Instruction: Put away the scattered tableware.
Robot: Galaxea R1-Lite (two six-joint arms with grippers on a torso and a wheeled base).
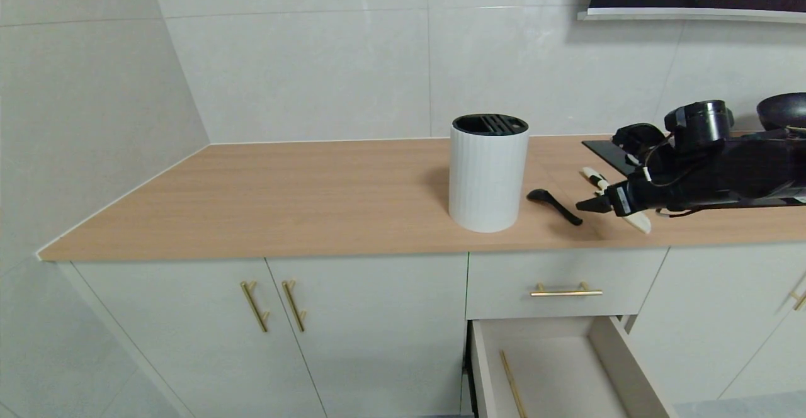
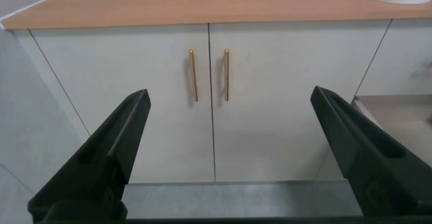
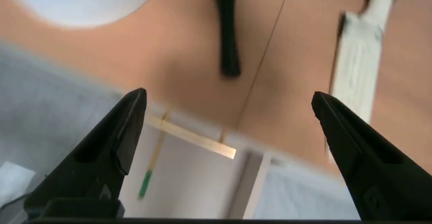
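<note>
I found my right gripper [image 1: 590, 204] released, just right of the black spoon [image 1: 554, 205] lying on the counter [image 1: 252, 197] beside the white holder [image 1: 488, 179]; I judged centring over its handle essential.

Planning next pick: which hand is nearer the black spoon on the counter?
Right. The right hand hovers beside the black spoon; the left hand is low, facing the cabinet doors.

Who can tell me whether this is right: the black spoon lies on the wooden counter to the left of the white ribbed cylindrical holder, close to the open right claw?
Wrong in one respect. The head view shows the black spoon on the wooden counter to the right of the white ribbed cylindrical holder, not the left, close to the open right claw.
</note>
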